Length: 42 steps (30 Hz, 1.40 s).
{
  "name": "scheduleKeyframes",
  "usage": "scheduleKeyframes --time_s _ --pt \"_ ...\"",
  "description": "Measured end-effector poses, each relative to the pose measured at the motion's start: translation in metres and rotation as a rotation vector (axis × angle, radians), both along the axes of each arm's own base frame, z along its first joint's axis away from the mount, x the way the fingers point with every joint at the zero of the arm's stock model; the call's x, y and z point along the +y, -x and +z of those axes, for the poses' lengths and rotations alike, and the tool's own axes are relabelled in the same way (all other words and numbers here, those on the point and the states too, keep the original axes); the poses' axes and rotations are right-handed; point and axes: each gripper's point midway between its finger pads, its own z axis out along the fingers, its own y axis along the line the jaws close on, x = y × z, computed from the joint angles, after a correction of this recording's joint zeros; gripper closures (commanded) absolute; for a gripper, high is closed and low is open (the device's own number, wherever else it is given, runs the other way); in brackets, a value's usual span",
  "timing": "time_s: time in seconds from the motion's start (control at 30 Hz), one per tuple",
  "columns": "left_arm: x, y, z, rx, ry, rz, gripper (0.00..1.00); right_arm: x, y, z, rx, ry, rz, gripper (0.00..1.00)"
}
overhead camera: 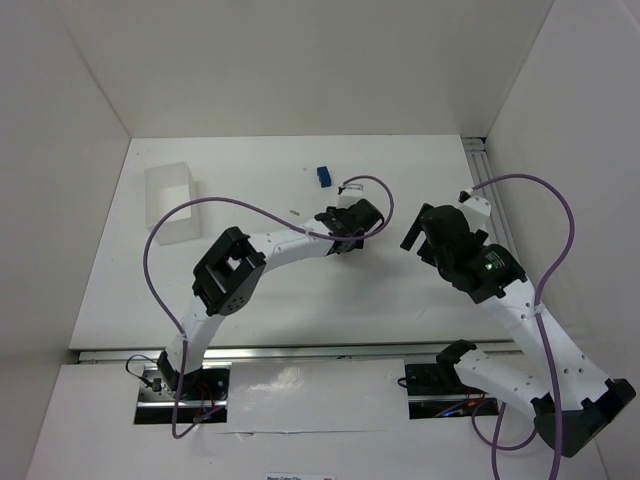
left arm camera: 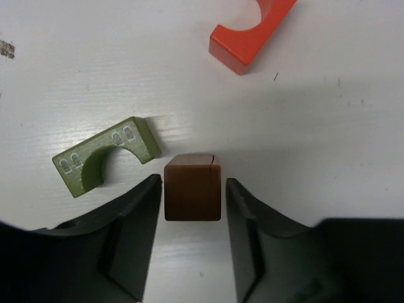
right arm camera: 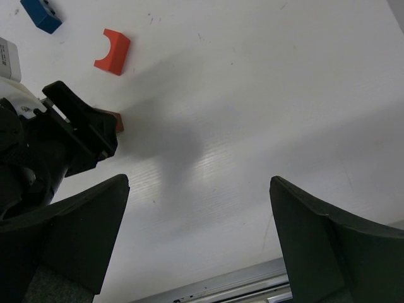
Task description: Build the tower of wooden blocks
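Note:
A brown-orange block [left arm camera: 192,188] lies on the white table between the fingers of my left gripper [left arm camera: 193,182], with a thin gap on each side; the gripper is open around it. An olive green arch block [left arm camera: 104,156] lies just to its left, almost touching its corner. A red arch block [left arm camera: 251,28] lies farther ahead and also shows in the right wrist view [right arm camera: 113,52]. A blue block [overhead camera: 323,176] lies apart at the back. My right gripper [right arm camera: 199,183] is wide open and empty, to the right of the blocks.
A white rectangular tray [overhead camera: 170,200] stands at the back left. A small pale scrap [overhead camera: 295,211] lies left of the left gripper [overhead camera: 352,225]. Purple cables loop over both arms. A metal rail [right arm camera: 252,284] runs along the table's near edge.

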Motion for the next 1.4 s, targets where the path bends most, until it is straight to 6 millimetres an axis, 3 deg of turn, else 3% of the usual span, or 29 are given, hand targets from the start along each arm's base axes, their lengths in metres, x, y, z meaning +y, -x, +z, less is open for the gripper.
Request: scheduleKeyframes --time_s 0.23,0.47,0.57,0.73,0.83,0.9,0.97,1.03,1.1,1.27,1.4 --pt "-0.001 0.007 -0.004 0.025 -0.008 -0.013 0.26 0.000 0.000 0.000 0.002 0.002 0.003 0.00" --pt "0.002 0.014 0.007 0.027 -0.005 -0.023 0.25 0.000 0.000 0.000 0.002 0.006 0.006 0.00" --pt "0.010 0.023 0.035 0.007 0.020 -0.034 0.24 0.001 -0.001 0.000 0.001 0.014 0.017 0.00" --pt "0.030 0.033 0.110 -0.068 0.128 -0.047 0.24 0.008 -0.008 -0.008 0.037 0.043 0.058 0.00" --pt "0.058 0.028 0.152 -0.107 0.218 -0.029 0.24 0.020 -0.019 -0.021 0.083 0.074 0.127 0.00" --pt "0.089 0.021 0.166 -0.108 0.270 0.006 0.22 0.032 -0.032 -0.028 0.123 0.099 0.198 0.00" --pt "0.128 0.012 0.166 -0.102 0.292 0.069 0.22 0.046 -0.049 -0.034 0.171 0.123 0.264 0.00" --pt "0.171 0.011 0.152 -0.068 0.281 0.147 0.22 0.066 -0.077 -0.041 0.208 0.149 0.326 0.00" --pt "0.197 0.022 0.134 -0.023 0.262 0.190 0.22 0.083 -0.103 -0.055 0.235 0.179 0.374 0.00" --pt "0.217 0.062 0.105 0.094 0.248 0.183 0.22 0.103 -0.123 -0.110 0.370 0.243 0.495 0.00" --pt "0.226 0.073 0.096 0.132 0.262 0.189 0.22 0.115 -0.137 -0.126 0.407 0.251 0.563 0.00"
